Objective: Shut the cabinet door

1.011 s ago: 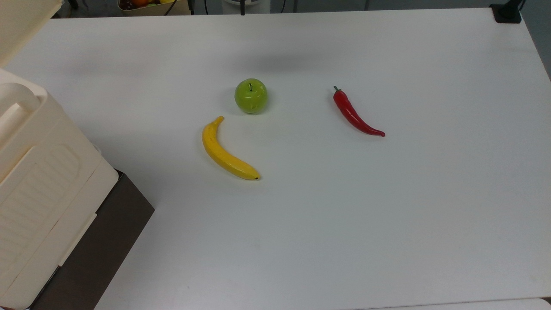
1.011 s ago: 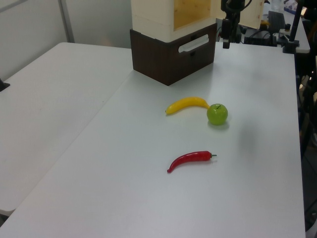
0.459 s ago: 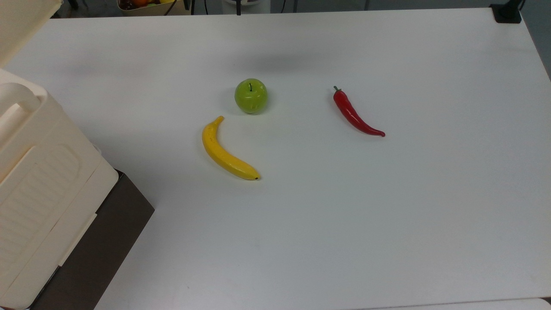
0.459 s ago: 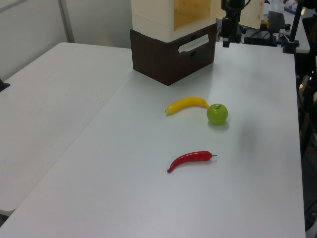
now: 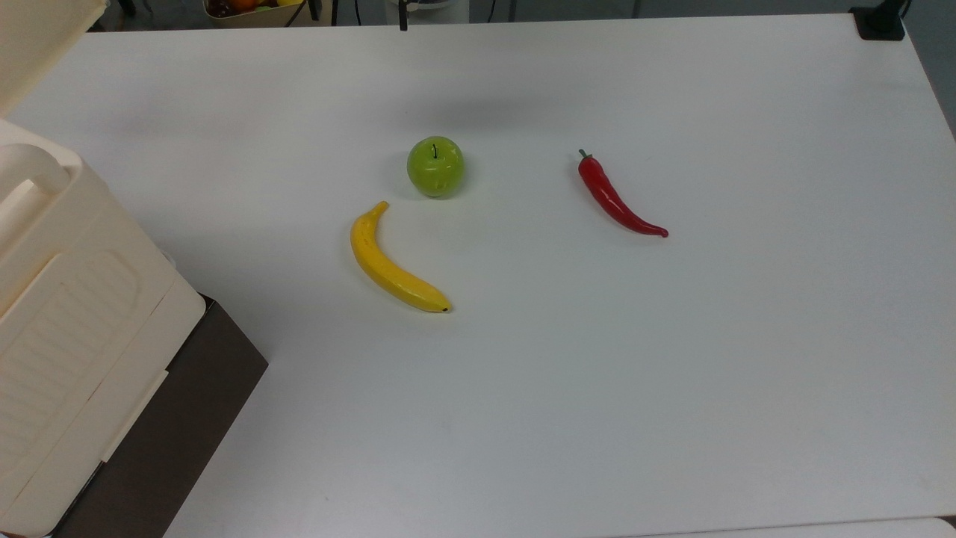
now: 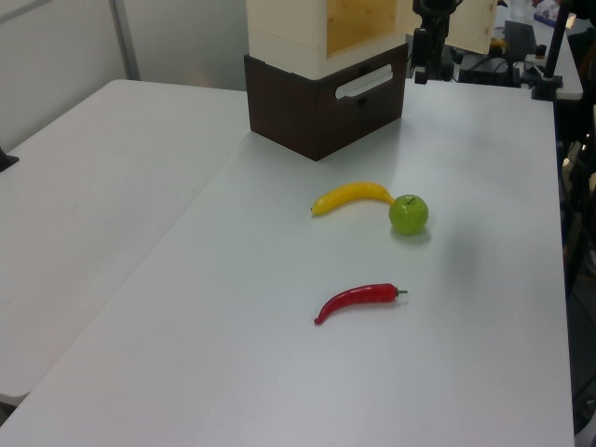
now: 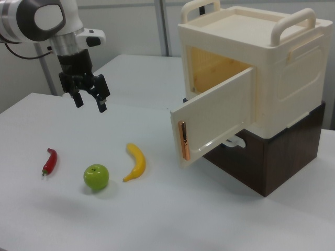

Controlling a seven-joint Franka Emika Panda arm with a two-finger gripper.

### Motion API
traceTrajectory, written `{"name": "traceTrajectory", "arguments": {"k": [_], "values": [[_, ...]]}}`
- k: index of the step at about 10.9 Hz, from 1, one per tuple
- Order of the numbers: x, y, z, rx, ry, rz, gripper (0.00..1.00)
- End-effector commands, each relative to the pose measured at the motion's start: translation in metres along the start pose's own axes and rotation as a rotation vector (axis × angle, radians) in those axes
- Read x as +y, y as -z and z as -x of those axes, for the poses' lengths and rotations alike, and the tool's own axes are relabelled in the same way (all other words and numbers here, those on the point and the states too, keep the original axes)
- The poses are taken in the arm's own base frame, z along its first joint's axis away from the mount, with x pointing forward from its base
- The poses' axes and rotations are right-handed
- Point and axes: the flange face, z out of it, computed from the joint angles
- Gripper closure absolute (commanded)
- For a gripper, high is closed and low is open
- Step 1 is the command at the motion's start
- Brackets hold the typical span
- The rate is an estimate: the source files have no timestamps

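The cream cabinet [image 7: 272,78] stands on a dark brown base [image 7: 272,162] at the right view's right. Its cabinet door [image 7: 217,117] hangs swung open toward the table, a copper handle [image 7: 182,139] on its free edge, and the yellowish inside shows. In the top view the cabinet [image 5: 67,299] fills the left edge and the cabinet door [image 5: 33,37] juts in at the upper left corner. My gripper [image 7: 90,102] hangs open above the table at the right view's left, well apart from the door, nothing between its fingers. The left view puts the gripper [image 6: 421,67] beside the door [image 6: 472,23].
A yellow banana [image 5: 392,261], a green apple [image 5: 435,166] and a red chilli pepper [image 5: 616,198] lie on the white table [image 5: 597,373], left of the cabinet in the right view. A second table [image 6: 84,205] adjoins at the left view's left.
The gripper has shifted a little toward the cabinet door and slightly up in the left view. Door and fruit have not moved.
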Motion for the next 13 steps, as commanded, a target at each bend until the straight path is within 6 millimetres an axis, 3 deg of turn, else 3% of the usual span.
{"name": "traceTrajectory", "arguments": {"k": [1,3,6,7,13], "values": [[0.005,0.004,-0.003,-0.001,-0.001,-0.017,0.61],[0.009,0.002,-0.004,-0.002,0.022,-0.018,0.97],[0.014,0.004,-0.004,0.002,0.016,-0.018,1.00],[0.022,0.019,-0.006,0.030,-0.001,-0.019,1.00],[0.135,0.097,0.003,0.203,-0.189,-0.011,1.00]]}}
